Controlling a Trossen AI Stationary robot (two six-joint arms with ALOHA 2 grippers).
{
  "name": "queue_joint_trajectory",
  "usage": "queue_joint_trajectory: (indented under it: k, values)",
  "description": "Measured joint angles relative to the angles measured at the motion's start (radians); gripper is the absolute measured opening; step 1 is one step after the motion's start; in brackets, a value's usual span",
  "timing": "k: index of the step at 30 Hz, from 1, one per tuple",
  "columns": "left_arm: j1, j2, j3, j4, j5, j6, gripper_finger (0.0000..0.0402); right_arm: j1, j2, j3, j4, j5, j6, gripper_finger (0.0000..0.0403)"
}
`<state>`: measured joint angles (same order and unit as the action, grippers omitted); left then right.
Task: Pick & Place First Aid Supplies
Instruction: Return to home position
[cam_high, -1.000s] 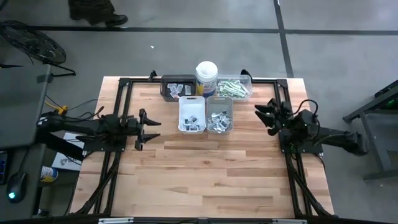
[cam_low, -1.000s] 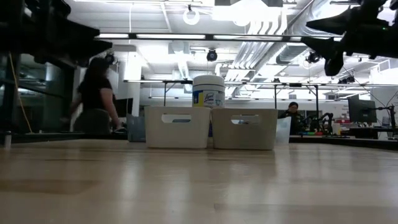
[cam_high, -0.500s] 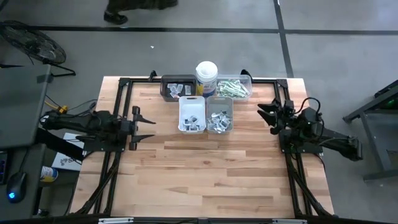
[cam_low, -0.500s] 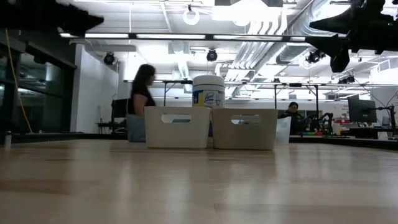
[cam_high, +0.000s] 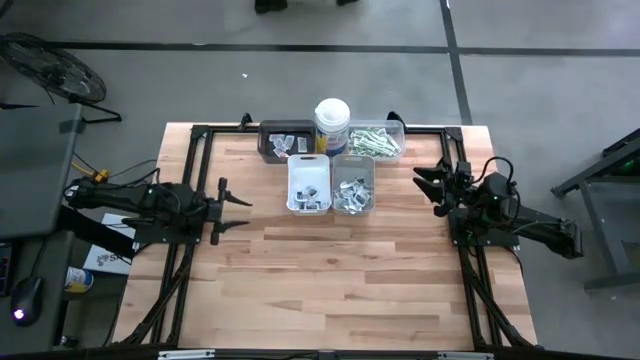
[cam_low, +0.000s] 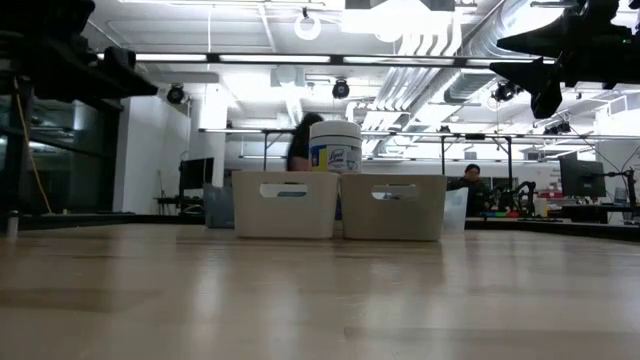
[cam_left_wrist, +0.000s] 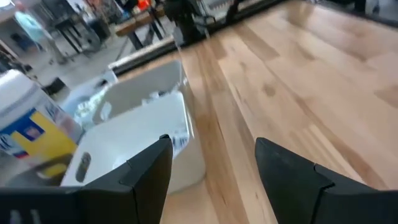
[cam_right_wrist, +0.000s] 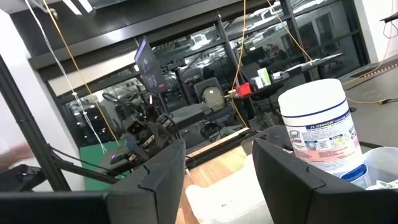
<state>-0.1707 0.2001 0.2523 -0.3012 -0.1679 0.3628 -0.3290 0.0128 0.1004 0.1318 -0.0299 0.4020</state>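
The first aid supplies lie in the trays at the table's far side: white sachets in the dark tray (cam_high: 279, 141), pale-green strips in the clear tray (cam_high: 377, 140), and more packets in the white tray (cam_high: 309, 184) and the grey tray (cam_high: 352, 186). My left gripper (cam_high: 233, 207) hovers open at the table's left, pointing toward the white tray (cam_left_wrist: 134, 140) with nothing between its fingers. My right gripper (cam_high: 428, 186) hovers open at the table's right, above the table and level with the trays, also holding nothing. In the low view both grippers stay high, the left (cam_low: 105, 75) and the right (cam_low: 535, 70).
A tall white canister (cam_high: 332, 122) stands between the dark and clear trays, behind the white tray (cam_low: 286, 204) and grey tray (cam_low: 393, 206). A black frame (cam_high: 200, 140) runs along the table's edges. Bare wood (cam_high: 330, 280) fills the near half. A person moves in the room beyond.
My left gripper has rolled about its own pointing line, tipped its fingers downward and sunk a little, staying open near the table's left edge. In the background a person has walked to the right behind the trays.
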Motion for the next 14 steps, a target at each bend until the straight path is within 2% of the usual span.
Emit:
queue_joint_trajectory:
  k: [14]
  values:
    - [0.000,0.000,0.000,-0.070,0.000,0.000,0.0225,0.000,0.000,0.000,0.000,0.000,-0.001,0.0181]
